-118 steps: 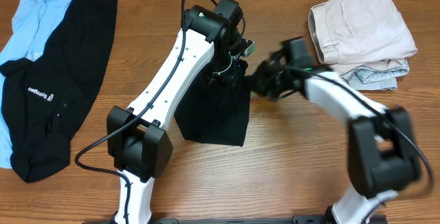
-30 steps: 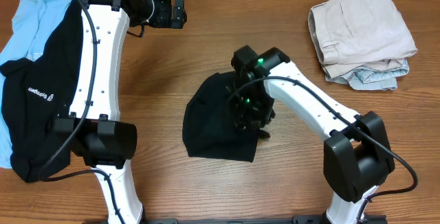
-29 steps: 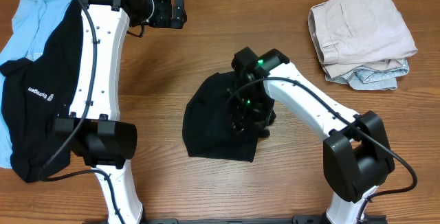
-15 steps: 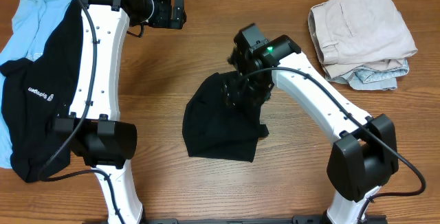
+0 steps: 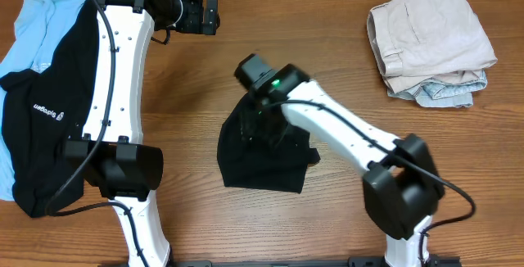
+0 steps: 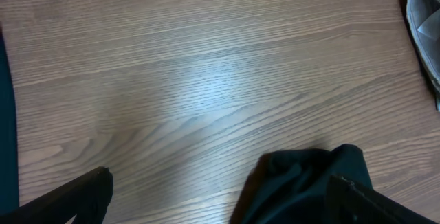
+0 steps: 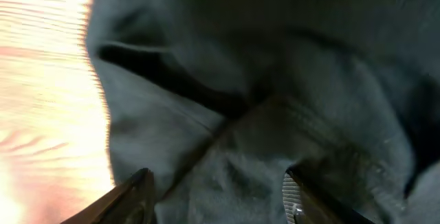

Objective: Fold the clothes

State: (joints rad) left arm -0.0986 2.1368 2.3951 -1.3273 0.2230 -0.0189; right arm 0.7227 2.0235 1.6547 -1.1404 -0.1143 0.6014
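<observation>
Overhead and wrist views, taken while I drive the rig remotely.

**Pose.** My left arm point(image 5: 115, 79) rises from its base at the near edge and reaches to the far left of the bench point(image 5: 344, 21). The left claw point(image 5: 201, 15) points right above bare wood. In its wrist view the left claw point(image 6: 220, 177) is spread fully wide with nothing between the fingers. My right arm point(image 5: 344, 132) sweeps from its near-right base up and left across the middle. The right claw point(image 5: 260, 124) points down over the black T-shirt point(image 5: 262, 165). In its wrist view (slightly blurred) the right claw point(image 7: 216, 183) stands partly apart just above wrinkled cloth, and I see no fold pinched.

**Edges and room.** The black T-shirt lies bunched at the bench centre, with bare wood on every side. The white-lettered black garment point(image 5: 57, 111) lies along the left edge, overlapping the light-blue garment point(image 5: 37, 29). A beige folded pile point(image 5: 430, 33) sits at the far right, well apart from the shirt.
</observation>
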